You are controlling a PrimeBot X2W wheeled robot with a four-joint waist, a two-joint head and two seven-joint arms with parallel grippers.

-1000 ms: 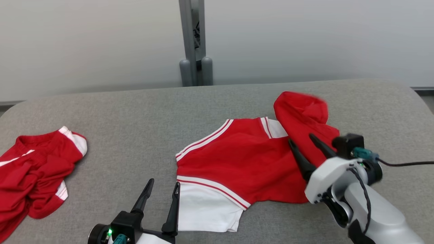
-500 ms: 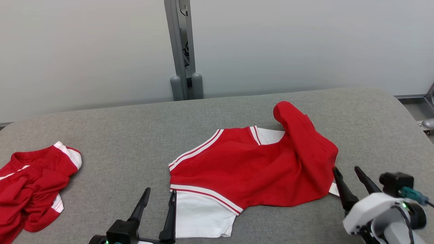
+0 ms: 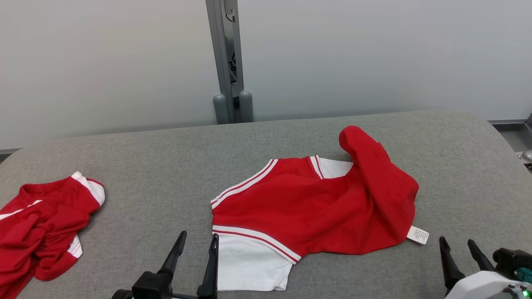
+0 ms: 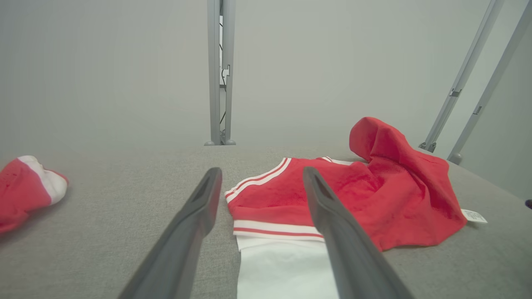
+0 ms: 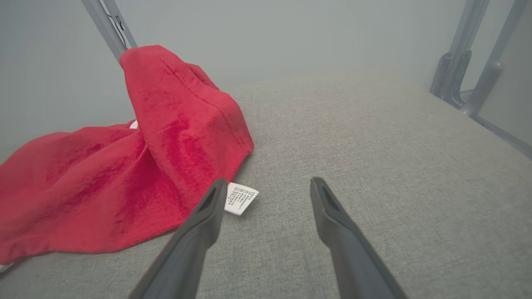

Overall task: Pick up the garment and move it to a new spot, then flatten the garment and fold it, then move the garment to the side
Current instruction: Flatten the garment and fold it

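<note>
Jaws on both arms stand wide apart, nothing held in either. Left jaws sit low at the near edge of the grey surface [image 3: 166, 166], left of centre, dark fingers [image 3: 210, 261] pointing toward the far edge. The inner fingertip is just beside the left side of the white panel [image 3: 249, 265] of the garment [image 3: 307, 207]; contact not clear. Right jaws sit at the near right corner, fingers [image 3: 449, 265] clear of cloth. Garment is red with white striped trim and lies mid-surface, a little right of centre, closer to the near edge. Its left part is fairly flat. Its right part is folded over itself and humped, with a peak [image 3: 361, 141] standing up toward the far edge. White care label [image 3: 417, 235] pokes out at the near right hem, flat on the surface, near the right fingers but apart from them. Second red-and-white garment [image 3: 41, 224] lies crumpled at the left edge, well apart. Grey metal post [image 3: 226, 62] rises behind the far edge.
</note>
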